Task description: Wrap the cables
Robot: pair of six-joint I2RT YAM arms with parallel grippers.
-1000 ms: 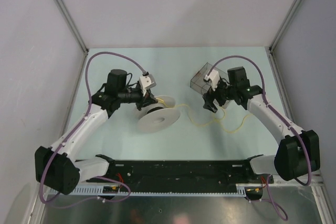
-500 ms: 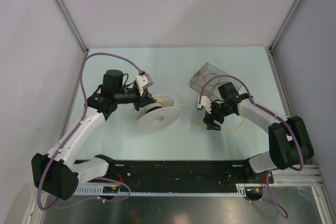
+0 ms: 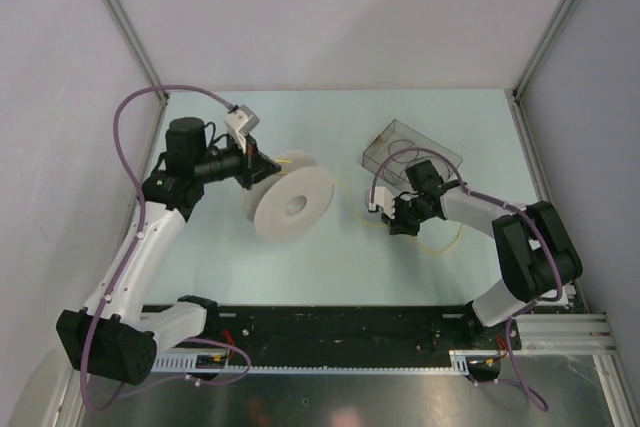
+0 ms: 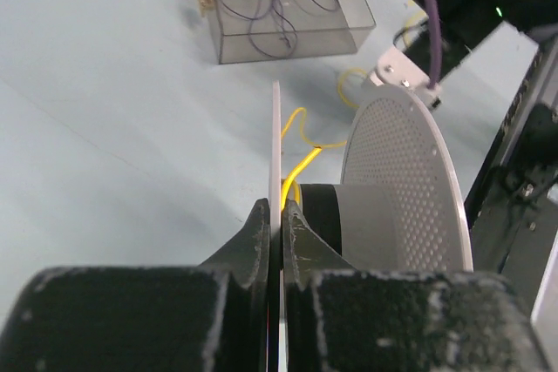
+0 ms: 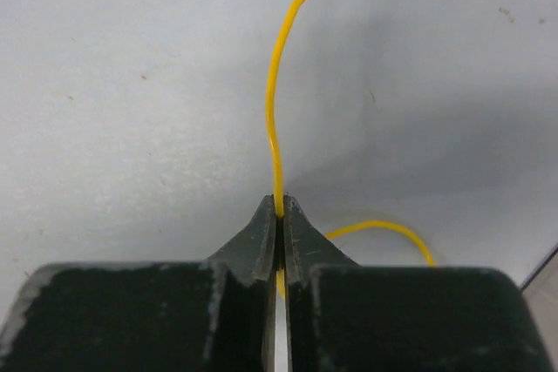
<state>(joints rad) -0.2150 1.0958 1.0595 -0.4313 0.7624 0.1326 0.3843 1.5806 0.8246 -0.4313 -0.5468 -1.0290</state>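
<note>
A white spool [image 3: 293, 204] is tipped up on edge at the left of the table. My left gripper [image 3: 262, 169] is shut on its thin rear flange [image 4: 275, 137], jaws pressed on both faces [image 4: 277, 206]. The other flange [image 4: 405, 180] is perforated, with a grey hub between them. A thin yellow cable [image 4: 301, 163] runs from the hub toward the right arm. My right gripper [image 3: 398, 217] is low over the table and shut on that yellow cable [image 5: 275, 84], which passes between the closed jaws [image 5: 279, 202]. More cable lies in a loose loop [image 3: 447, 244] beside it.
A clear plastic box [image 3: 410, 147] holding a thin dark wire [image 4: 279, 6] stands just behind the right gripper. A black rail [image 3: 330, 327] spans the near edge between the arm bases. Grey walls enclose the table on three sides.
The right gripper came down toward the table and shut on the yellow cable. The left arm pulled back to the left, lifting the spool a little.
</note>
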